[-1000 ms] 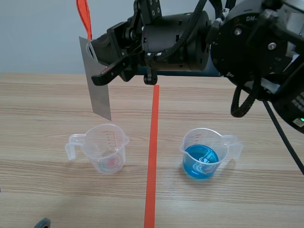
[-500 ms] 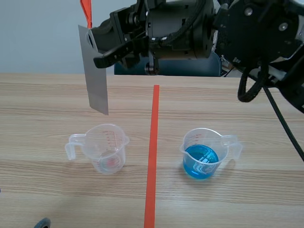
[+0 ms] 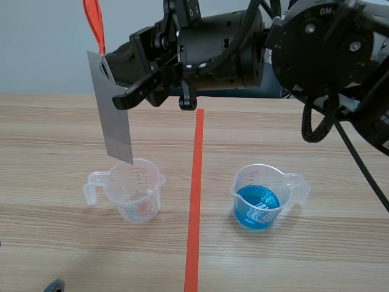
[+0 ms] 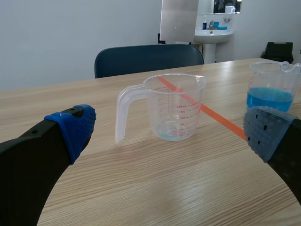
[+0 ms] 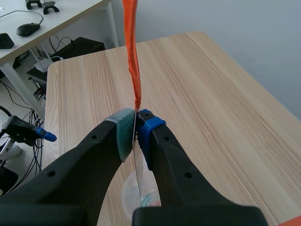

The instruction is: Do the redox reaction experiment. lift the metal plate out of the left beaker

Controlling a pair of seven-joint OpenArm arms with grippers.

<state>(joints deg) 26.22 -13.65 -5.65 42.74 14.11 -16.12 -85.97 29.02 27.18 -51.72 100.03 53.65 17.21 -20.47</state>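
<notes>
Low at the near left, the left gripper is held with its blue pads spread wide and nothing between them. Just ahead of it stands the left beaker, clear plastic printed with a red scale. On that scale "300" can just be made out in the left wrist view, and only a trace of liquid lies at the bottom. Above it the metal plate is hung tilted, its lower corner close over the beaker's rim. It is pinched near its top edge by the right gripper, and an orange-red ribbon rises from the plate's top. Right of the tape line, the right beaker is partly filled with blue liquid. "DM" is printed on the right arm. Everything is set on a pale wood-grain table. A blue chair and a white wall are seen beyond it.
</notes>
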